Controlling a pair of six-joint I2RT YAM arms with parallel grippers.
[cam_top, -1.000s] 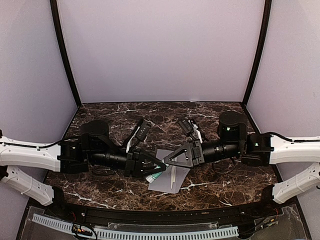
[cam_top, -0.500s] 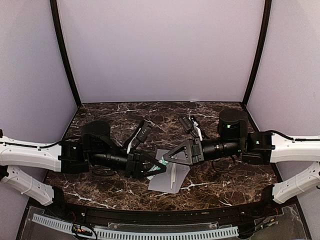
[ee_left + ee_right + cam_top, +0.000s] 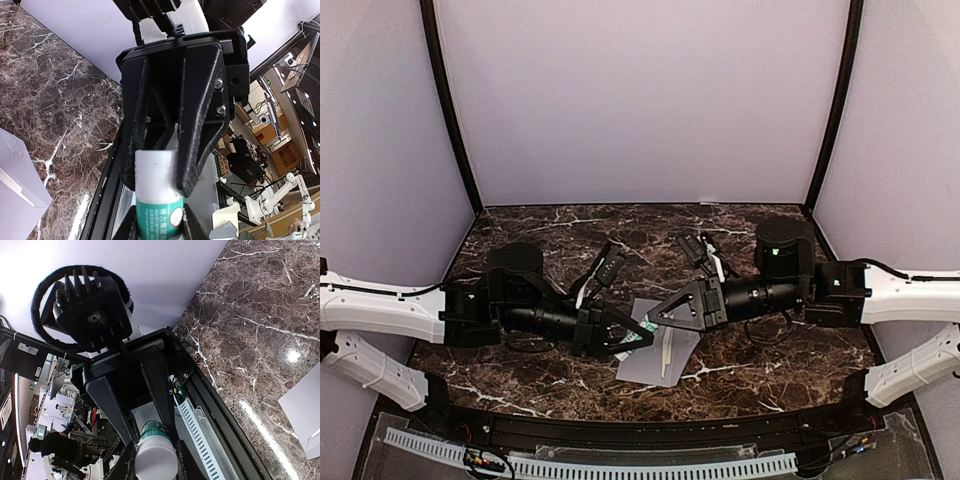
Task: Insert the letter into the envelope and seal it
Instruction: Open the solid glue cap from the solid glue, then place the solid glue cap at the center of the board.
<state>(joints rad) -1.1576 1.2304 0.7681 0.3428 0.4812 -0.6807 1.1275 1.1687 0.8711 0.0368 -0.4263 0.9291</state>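
The left fingers (image 3: 632, 331) and the right fingers (image 3: 661, 318) are brought tip to tip over the dark bench (image 3: 750, 372). A glue stick (image 3: 160, 220) is held between them. Its green body is squeezed by the left fingers. Its white cap (image 3: 156, 459) is squeezed by the right fingers, one finger on each side. The stick is held up off the bench, with the cap end turned to the right fingers.

The grey envelope (image 3: 642, 370) is seen flat on the bench, just under the two sets of fingers and a bit nearer than them. It is not touched by any finger. The letter (image 3: 666, 353) is seen as a thin pale strip on the envelope, below the tips of the right fingers. It cannot be told if the strip is tucked inside or only laid on top.
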